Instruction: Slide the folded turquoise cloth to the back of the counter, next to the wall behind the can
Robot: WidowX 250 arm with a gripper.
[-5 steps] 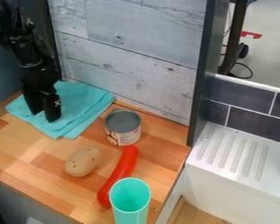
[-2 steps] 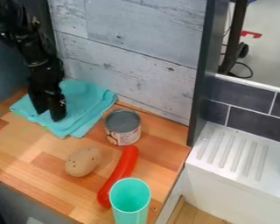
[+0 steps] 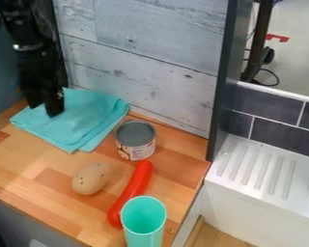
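Black gripper (image 3: 43, 111) over rumpled turquoise cloth (image 3: 86, 118) — fingers (image 3: 54, 103) parted, tin can (image 3: 135, 141) nearby

Blk arm (image 3: 21, 21) – 1 silvery band (image 3: 28, 47)

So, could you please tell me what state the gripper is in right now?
Gripper: open, fingertips apart, nothing seen between them, at the turquoise cloth.

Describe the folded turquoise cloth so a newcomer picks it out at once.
Start at the wooden counter beside the grey plank wall. At its far end, below the black two-finger gripper, lies the folded turquoise cloth. It is flat and layered, unlike the similarly coloured but tall, hollow plastic cup nearer the camera.
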